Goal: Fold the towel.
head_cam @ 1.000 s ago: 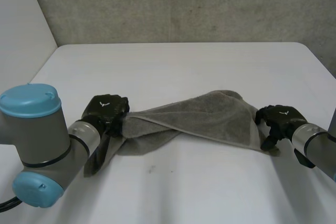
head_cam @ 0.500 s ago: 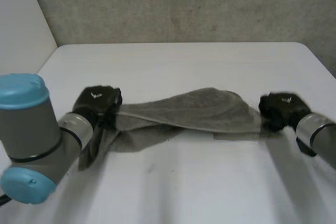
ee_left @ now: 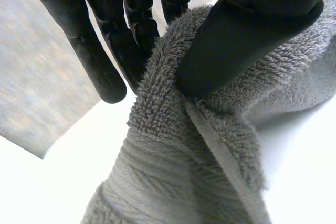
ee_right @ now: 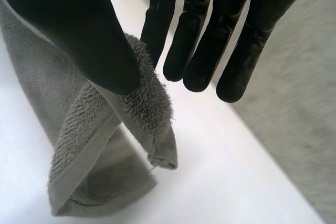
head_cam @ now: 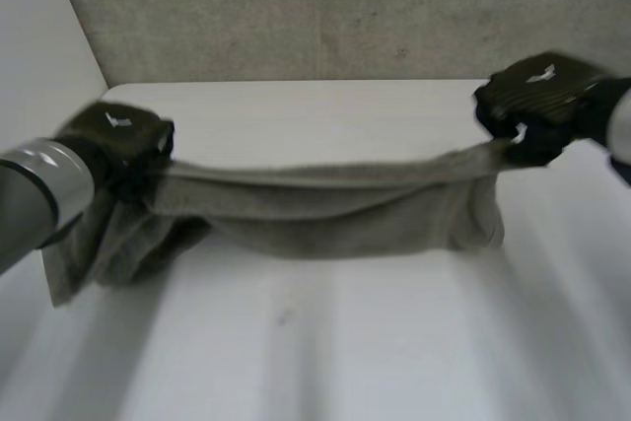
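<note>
Here the grey towel (head_cam: 325,209) hangs stretched between the two hands above the white table (head_cam: 325,362), its long axis running side to side across the robot's front. The left hand (head_cam: 118,140) pinches one end: in its wrist view the thumb presses the terry pile against the straight fingers just by the hemmed edge, and the rest of that end drapes down past the hand towards the table. The right hand (head_cam: 537,105) pinches the other end in the same way, thumb against a finger on a bunched corner, while its remaining fingers stand straight and free of the cloth. The right hand sits higher and nearer the grey wall (head_cam: 325,7) than the left, so the top edge slopes down from right to left, and the middle sags in a shallow belly between them. I cannot tell whether the hanging folds touch the table or clear it. The towel looks gathered along its length rather than spread flat, so I judge the task to be at an early stage, with the cloth being drawn out before any fold. Since each hand already has its own end, the coming move likely turns on that side-to-side line: lift it higher with both hands still held apart, so the towel hangs clear of the table.
</note>
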`<action>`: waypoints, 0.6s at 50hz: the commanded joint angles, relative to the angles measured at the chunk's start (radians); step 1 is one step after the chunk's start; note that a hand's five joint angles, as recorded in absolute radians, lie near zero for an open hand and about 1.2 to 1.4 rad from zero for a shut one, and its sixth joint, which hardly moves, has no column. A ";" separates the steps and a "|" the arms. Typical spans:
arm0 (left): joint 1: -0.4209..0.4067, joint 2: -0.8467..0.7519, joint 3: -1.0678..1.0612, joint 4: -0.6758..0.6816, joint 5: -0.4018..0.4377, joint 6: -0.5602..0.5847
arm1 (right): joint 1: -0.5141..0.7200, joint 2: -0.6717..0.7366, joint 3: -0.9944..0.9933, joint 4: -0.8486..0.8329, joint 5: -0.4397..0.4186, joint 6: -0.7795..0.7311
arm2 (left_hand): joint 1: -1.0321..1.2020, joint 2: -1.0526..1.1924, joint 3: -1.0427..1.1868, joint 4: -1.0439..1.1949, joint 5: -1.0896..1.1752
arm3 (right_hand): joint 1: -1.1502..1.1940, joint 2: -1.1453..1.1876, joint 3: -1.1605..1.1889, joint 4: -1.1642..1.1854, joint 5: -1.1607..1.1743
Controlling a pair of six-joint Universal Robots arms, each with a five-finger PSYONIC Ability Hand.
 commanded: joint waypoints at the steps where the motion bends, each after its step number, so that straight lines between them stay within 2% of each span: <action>1: 0.039 -0.247 0.055 0.043 0.009 0.011 | 0.140 0.263 -0.131 -0.020 0.195 -0.026 | 0.229 0.180 0.181 0.179 0.197 | 0.328 0.222 0.209 0.203 0.322; 4: 0.039 -0.284 0.095 0.086 0.012 0.009 | 0.169 0.358 -0.255 -0.085 0.248 -0.006 | 0.229 0.180 0.181 0.179 0.197 | 0.328 0.222 0.209 0.203 0.322; 5: 0.041 -0.308 0.133 0.143 0.016 0.009 | 0.181 0.389 -0.309 -0.154 0.266 0.006 | 0.229 0.180 0.181 0.179 0.197 | 0.328 0.222 0.209 0.203 0.322; 6: 0.041 -0.318 0.167 0.223 0.027 0.006 | 0.181 0.389 -0.309 -0.155 0.266 0.006 | 0.229 0.180 0.181 0.179 0.197 | 0.328 0.222 0.209 0.203 0.322; 7: 0.041 -0.318 0.168 0.224 0.027 0.006 | 0.190 0.404 -0.359 -0.247 0.286 0.032 | 0.229 0.180 0.181 0.179 0.197 | 0.328 0.222 0.209 0.203 0.322; 8: 0.042 -0.316 0.195 0.323 0.047 0.000 | 0.193 0.403 -0.389 -0.359 0.312 0.075 | 0.229 0.180 0.181 0.179 0.197 | 0.328 0.222 0.209 0.203 0.322; 9: 0.044 -0.307 0.209 0.437 0.077 -0.011 | 0.194 0.403 -0.389 -0.360 0.312 0.075 | 0.229 0.180 0.181 0.179 0.197 | 0.328 0.222 0.209 0.203 0.322; 10: 0.044 -0.307 0.209 0.439 0.078 -0.011 | 0.197 0.392 -0.401 -0.488 0.343 0.125 | 0.229 0.180 0.181 0.179 0.197 | 0.328 0.222 0.209 0.203 0.322; 11: 0.044 -0.289 0.215 0.565 0.111 -0.025 | 0.197 0.392 -0.401 -0.489 0.343 0.126 | 0.229 0.180 0.181 0.179 0.197 | 0.328 0.222 0.209 0.203 0.322; 12: 0.044 -0.289 0.215 0.566 0.111 -0.025 | 0.195 0.366 -0.391 -0.630 0.373 0.174 | 0.229 0.180 0.181 0.179 0.197 | 0.328 0.222 0.209 0.203 0.322; 13: 0.045 -0.252 0.211 0.695 0.140 -0.049 | 0.195 0.325 -0.363 -0.767 0.398 0.211 | 0.229 0.180 0.181 0.179 0.197 | 0.328 0.222 0.209 0.203 0.322; 14: 0.047 -0.220 0.198 0.816 0.156 -0.077 | 0.195 0.325 -0.363 -0.768 0.398 0.212 | 0.229 0.180 0.181 0.179 0.197 | 0.328 0.222 0.209 0.203 0.322; 15: 0.047 -0.220 0.198 0.817 0.156 -0.077 | 0.194 0.278 -0.324 -0.873 0.412 0.236 | 0.229 0.180 0.181 0.179 0.197 | 0.328 0.222 0.209 0.203 0.322; 16: 0.051 -0.192 0.185 0.924 0.159 -0.107 | 0.194 0.233 -0.275 -0.939 0.413 0.241 | 0.229 0.180 0.181 0.179 0.197 | 0.328 0.222 0.209 0.203 0.322; 17: 0.055 -0.171 0.165 0.998 0.157 -0.132 | 0.194 0.233 -0.274 -0.940 0.413 0.241 | 0.229 0.180 0.181 0.179 0.197 | 0.328 0.222 0.209 0.203 0.322; 20: 0.059 -0.146 0.110 1.032 0.159 -0.163 | 0.189 0.188 -0.230 -0.925 0.404 0.238 | 0.229 0.180 0.181 0.179 0.197 | 0.328 0.222 0.209 0.203 0.322; 25: 0.062 -0.129 0.007 1.002 0.165 -0.166 | 0.189 0.174 -0.162 -0.790 0.340 0.239 | 0.229 0.180 0.181 0.179 0.197 | 0.328 0.222 0.209 0.203 0.322; 27: 0.064 -0.134 -0.027 0.980 0.165 -0.166 | 0.181 0.171 -0.089 -0.695 0.282 0.241 | 0.229 0.180 0.181 0.179 0.197 | 0.328 0.222 0.209 0.203 0.322; 30: 0.065 -0.149 -0.088 0.925 0.167 -0.163 | 0.181 0.170 -0.050 -0.659 0.257 0.241 | 0.229 0.180 0.181 0.179 0.197 | 0.328 0.222 0.209 0.203 0.322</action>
